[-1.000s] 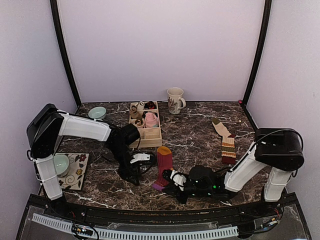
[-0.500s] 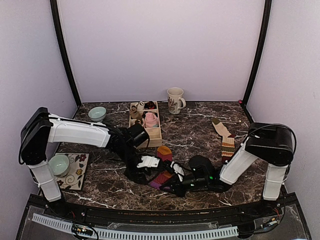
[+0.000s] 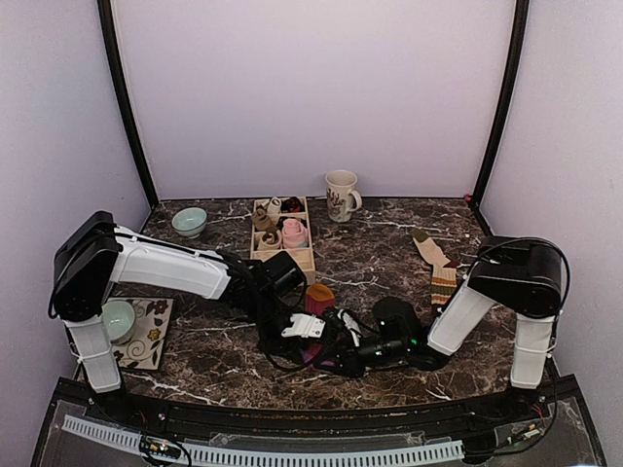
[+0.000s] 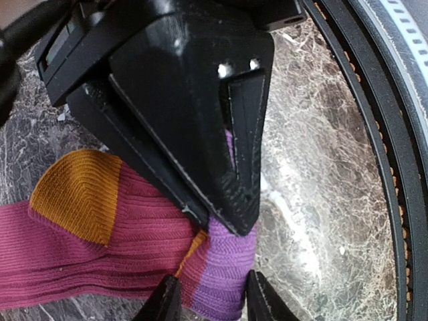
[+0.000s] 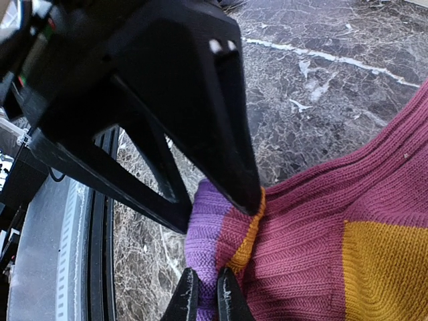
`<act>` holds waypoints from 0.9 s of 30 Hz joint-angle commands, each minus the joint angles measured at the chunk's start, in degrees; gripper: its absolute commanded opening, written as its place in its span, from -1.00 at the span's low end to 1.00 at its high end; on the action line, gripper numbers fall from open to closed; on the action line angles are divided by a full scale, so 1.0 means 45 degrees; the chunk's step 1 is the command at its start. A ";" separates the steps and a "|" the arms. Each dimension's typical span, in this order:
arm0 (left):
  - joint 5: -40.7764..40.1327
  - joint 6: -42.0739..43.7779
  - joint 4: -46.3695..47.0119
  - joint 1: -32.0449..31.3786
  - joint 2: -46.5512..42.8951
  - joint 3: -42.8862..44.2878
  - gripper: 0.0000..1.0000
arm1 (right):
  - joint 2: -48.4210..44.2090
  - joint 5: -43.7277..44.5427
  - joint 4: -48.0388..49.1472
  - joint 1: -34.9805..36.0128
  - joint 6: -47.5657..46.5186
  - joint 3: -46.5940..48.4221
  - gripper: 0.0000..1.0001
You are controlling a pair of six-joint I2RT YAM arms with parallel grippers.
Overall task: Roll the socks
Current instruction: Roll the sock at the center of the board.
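Note:
A striped maroon sock [image 3: 319,297] with an orange heel lies at the table's front centre, and its purple cuff is held down at the table. In the right wrist view, my right gripper [image 5: 206,297] is shut on the purple cuff of this sock [image 5: 321,227]. In the left wrist view, my left gripper [image 4: 210,304] has its jaws apart on either side of the same cuff, facing the right gripper. The sock [image 4: 134,247] shows no squeeze between them. Both grippers meet low over the table: the left gripper [image 3: 311,336] and the right gripper [image 3: 329,345]. A second striped sock [image 3: 445,289] with a beige foot lies flat at the right.
A wooden compartment box [image 3: 297,265] holding a pink bundle [image 3: 294,232] stands behind the sock. A mug [image 3: 341,195] is at the back, a pale green bowl [image 3: 190,220] at the back left, and another bowl [image 3: 119,317] on a floral mat [image 3: 151,336] at the left.
My left gripper moved right and forward to the sock's cuff. My right gripper stayed almost in place, shut on the cuff.

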 commanded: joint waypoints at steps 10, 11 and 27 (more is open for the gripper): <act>0.0216 -0.0031 -0.0318 -0.0190 0.0904 0.0106 -1.00 | 0.0678 0.0593 -0.2697 -0.0202 0.0893 -0.1356 -0.87; 0.0266 -0.0024 -0.0476 -0.0190 0.1018 0.0130 -1.00 | 0.0391 0.0746 -0.2314 -0.0202 0.0932 -0.1596 -0.81; 0.3110 0.0361 -0.4995 0.0809 0.3836 0.3155 -1.00 | -0.6233 0.5849 -0.3957 0.1704 -0.3583 -0.2756 0.26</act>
